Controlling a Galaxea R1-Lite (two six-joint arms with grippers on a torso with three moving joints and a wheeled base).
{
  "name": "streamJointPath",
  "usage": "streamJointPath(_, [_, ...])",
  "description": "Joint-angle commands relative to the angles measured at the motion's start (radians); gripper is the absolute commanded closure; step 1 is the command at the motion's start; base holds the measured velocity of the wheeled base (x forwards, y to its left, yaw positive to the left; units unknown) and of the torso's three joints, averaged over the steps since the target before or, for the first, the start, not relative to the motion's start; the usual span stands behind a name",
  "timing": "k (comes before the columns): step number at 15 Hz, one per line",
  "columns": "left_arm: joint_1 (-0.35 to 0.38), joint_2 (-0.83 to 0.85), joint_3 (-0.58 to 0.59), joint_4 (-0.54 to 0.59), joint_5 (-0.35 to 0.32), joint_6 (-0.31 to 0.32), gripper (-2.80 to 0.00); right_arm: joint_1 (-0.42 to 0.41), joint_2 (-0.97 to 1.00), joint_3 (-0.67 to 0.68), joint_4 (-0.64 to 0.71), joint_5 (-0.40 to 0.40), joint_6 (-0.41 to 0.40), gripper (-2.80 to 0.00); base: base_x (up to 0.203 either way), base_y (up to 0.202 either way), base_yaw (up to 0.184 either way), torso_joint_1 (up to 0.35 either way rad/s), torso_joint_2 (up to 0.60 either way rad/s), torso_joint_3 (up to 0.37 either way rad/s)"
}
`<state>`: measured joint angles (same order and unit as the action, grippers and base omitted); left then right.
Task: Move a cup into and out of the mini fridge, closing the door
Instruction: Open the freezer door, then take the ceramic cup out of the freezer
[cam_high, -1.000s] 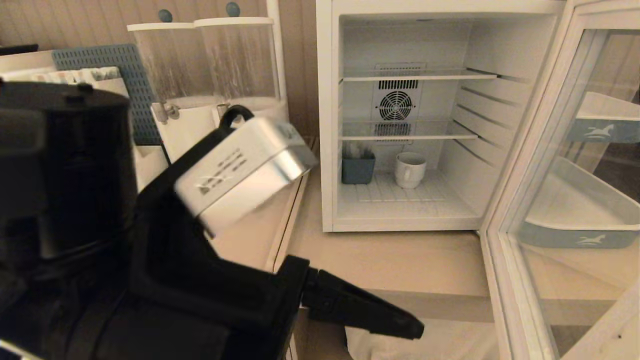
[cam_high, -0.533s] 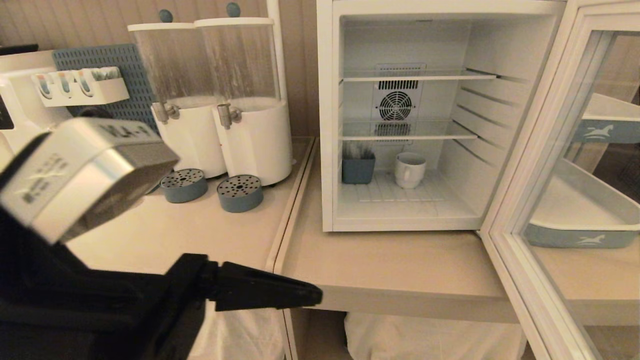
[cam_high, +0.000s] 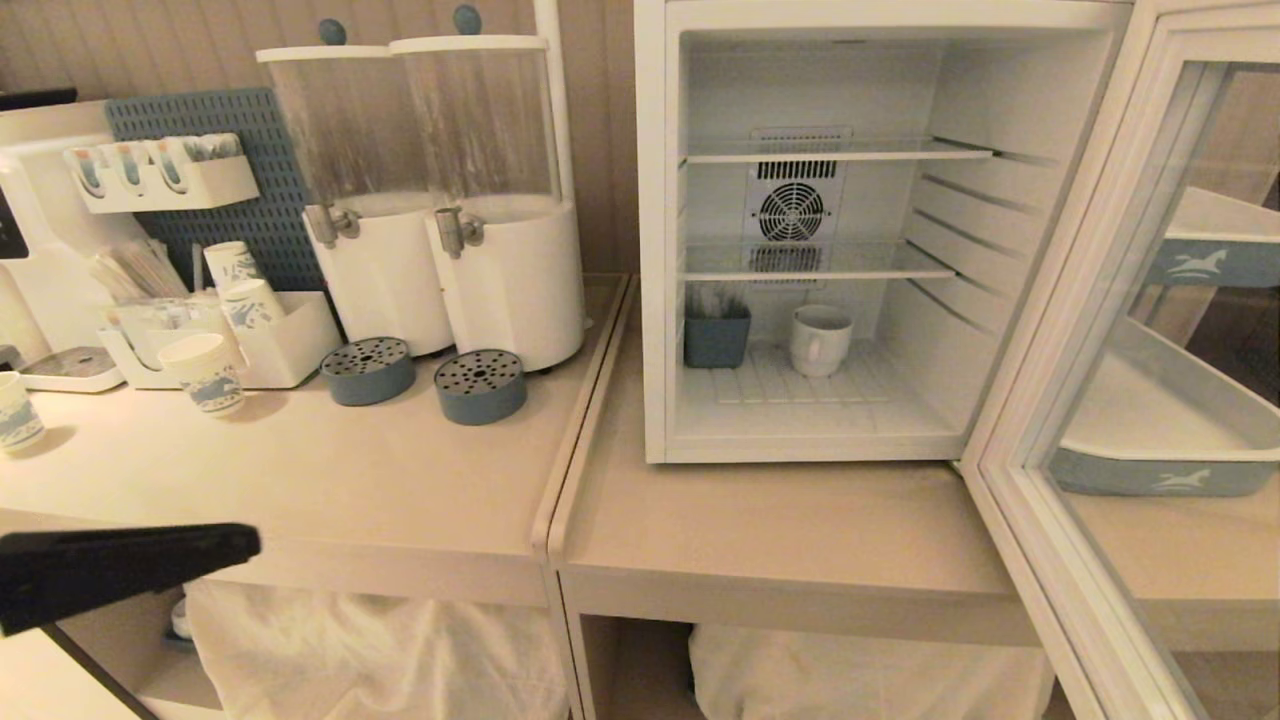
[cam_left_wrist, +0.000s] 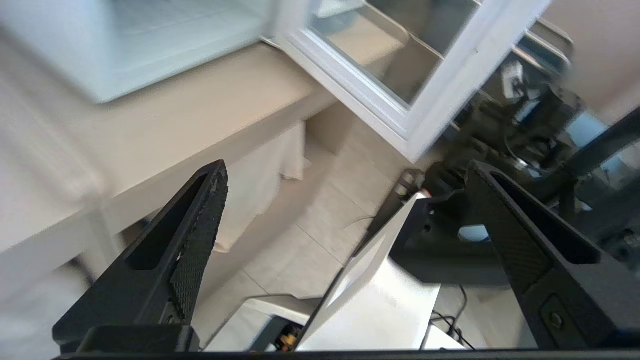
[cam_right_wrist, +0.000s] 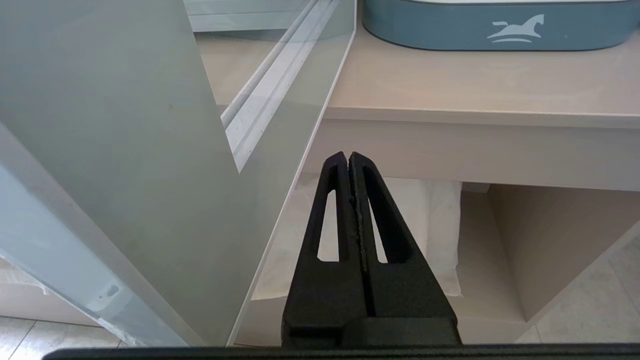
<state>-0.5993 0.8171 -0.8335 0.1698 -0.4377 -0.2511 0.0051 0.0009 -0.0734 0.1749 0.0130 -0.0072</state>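
Note:
The white cup (cam_high: 820, 338) stands upright on the floor of the mini fridge (cam_high: 655, 300), handle towards the front. The fridge's glass door (cam_high: 1060, 330) is swung wide open to the right. My left gripper (cam_left_wrist: 347, 167) is open with nothing between its fingers; it hangs low off the counter's front, far left of the fridge. In the head view only one of its fingers (cam_high: 130, 565) pokes in at the lower left edge. My right gripper (cam_right_wrist: 348, 156) is shut and empty, parked below the counter edge beside the open door (cam_right_wrist: 100, 150).
A small blue container (cam_high: 716, 338) sits left of the cup inside the fridge. Two drink dispensers (cam_high: 450, 200), two round blue drip trays (cam_high: 367, 370) and paper cups (cam_high: 205, 372) fill the left counter. A blue-and-white tray (cam_high: 1150, 440) shows through the door glass.
My left arm has drawn back out of the head view, to the left, uncovering the left counter. The cup and fridge have not moved; the door has swung slightly wider open.

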Motion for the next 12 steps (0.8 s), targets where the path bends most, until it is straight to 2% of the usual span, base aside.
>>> streamJointPath(1, [0.078,-0.119,0.016,0.040,-0.002,-0.003,-2.80,0.001,0.001,0.001,0.000,0.001,0.001,0.00,0.000,0.000,0.000,0.000,0.00,0.000])
streamJointPath(3, [0.149,-0.182,0.034,0.082,-0.009,-0.009,-2.80,0.001,0.001,0.001,0.000,-0.001,0.013,0.00,0.000,0.000,0.000,0.000,0.00,0.000])
streamJointPath(6, [0.174,-0.273,0.071,0.118,-0.017,-0.045,-2.80,0.001,0.001,0.001,0.000,-0.001,0.020,0.00,0.000,0.000,0.000,0.000,0.00,0.000])
streamJointPath(9, [0.190,-0.313,0.094,0.132,-0.010,-0.050,-2.80,0.001,0.001,0.001,0.000,-0.008,0.025,0.00,0.000,0.000,0.000,0.000,0.00,0.000])
streamJointPath(11, [0.276,-0.382,0.099,0.174,-0.012,-0.049,-2.80,0.001,0.001,0.001,-0.002,-0.008,0.027,0.00,0.000,0.000,0.000,0.000,0.00,0.000])
streamJointPath(12, [0.296,-0.397,0.102,0.189,-0.010,-0.048,-2.80,0.001,0.001,0.001,-0.002,-0.008,0.027,0.00,0.000,0.000,0.000,0.000,0.00,0.000])
